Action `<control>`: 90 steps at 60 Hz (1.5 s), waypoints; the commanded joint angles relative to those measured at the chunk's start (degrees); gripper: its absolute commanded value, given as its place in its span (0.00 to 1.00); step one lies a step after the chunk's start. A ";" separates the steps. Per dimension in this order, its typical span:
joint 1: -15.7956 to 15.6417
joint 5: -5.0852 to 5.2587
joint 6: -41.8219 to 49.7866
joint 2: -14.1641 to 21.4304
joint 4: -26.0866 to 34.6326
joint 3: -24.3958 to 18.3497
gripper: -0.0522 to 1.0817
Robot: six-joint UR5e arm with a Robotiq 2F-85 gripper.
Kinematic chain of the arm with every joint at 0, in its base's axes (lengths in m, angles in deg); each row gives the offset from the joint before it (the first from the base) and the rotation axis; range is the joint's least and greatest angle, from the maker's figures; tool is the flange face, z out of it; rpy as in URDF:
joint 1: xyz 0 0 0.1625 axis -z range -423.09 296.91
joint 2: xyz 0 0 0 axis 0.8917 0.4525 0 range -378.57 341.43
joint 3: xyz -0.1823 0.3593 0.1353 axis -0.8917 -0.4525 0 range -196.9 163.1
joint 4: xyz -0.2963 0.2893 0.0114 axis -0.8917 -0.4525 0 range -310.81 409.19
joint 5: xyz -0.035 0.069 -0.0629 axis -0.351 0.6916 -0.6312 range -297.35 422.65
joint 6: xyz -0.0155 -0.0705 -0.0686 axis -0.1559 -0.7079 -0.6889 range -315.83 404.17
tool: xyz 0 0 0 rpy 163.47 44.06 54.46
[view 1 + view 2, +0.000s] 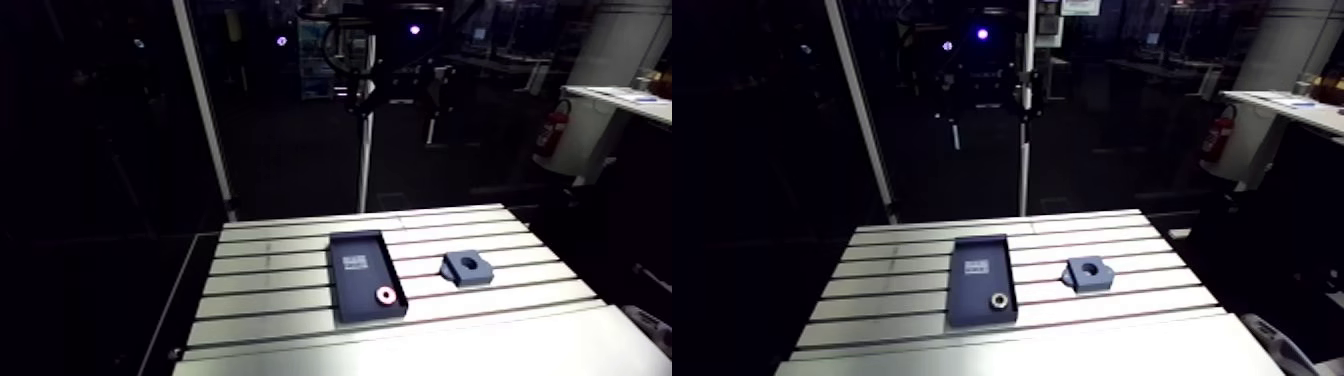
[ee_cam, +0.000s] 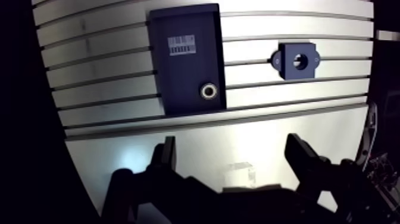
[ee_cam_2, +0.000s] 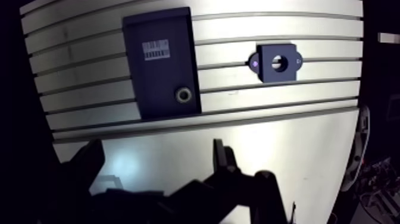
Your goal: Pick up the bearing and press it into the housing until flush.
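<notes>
Bearing ahead of the jaws, nothing touching it. The wrist hangs above the near, unslotted strip of the surface, looking down. The jaws stand wide apart and grip nothing, fingers clear of everything. Beyond them the bearing lies flat in the near corner of a dark tray bearing a barcode label. The housing sits beside the tray, apart from it, bore upward.

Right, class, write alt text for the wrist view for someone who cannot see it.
A bearing lies in a corner of a dark tray on the slotted aluminium table, the housing apart beside it. The gripper hangs above, jaws open and empty.
</notes>
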 commanded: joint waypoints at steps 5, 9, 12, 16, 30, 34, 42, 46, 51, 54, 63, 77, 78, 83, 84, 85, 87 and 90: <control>0.09 2.11 -3.53 2.11 2.73 -2.65 0.06; 0.09 2.11 -3.60 2.11 2.73 -2.64 0.06; 0.09 2.11 -3.60 2.11 2.65 -2.64 0.06; 0.09 2.11 -3.60 2.11 2.64 -2.49 0.06; 0.09 2.11 -3.60 1.86 2.39 -1.79 0.06; 0.09 2.11 -3.59 1.68 2.38 -1.52 0.06; 0.09 2.11 -3.50 1.57 1.41 -0.69 0.06; 0.09 2.11 -3.43 1.65 -0.11 0.27 0.06; 0.01 1.79 -3.34 2.17 -2.98 2.34 0.06; 0.00 1.54 -3.41 2.27 -4.18 3.04 0.06; -0.07 0.63 -3.52 2.12 -7.01 6.25 0.06; -0.18 0.87 -3.50 2.00 -9.76 9.24 0.22; -0.18 0.88 -3.51 2.09 -10.06 9.68 0.25; -0.26 0.79 -3.43 2.11 -10.77 11.09 0.32; -0.26 0.79 -3.43 2.11 -10.77 11.09 0.32; -0.26 0.79 -3.43 2.11 -10.77 11.09 0.32; -0.26 0.79 -3.50 2.11 -11.53 12.13 0.33; -0.26 0.72 -3.51 2.03 -12.04 12.65 0.34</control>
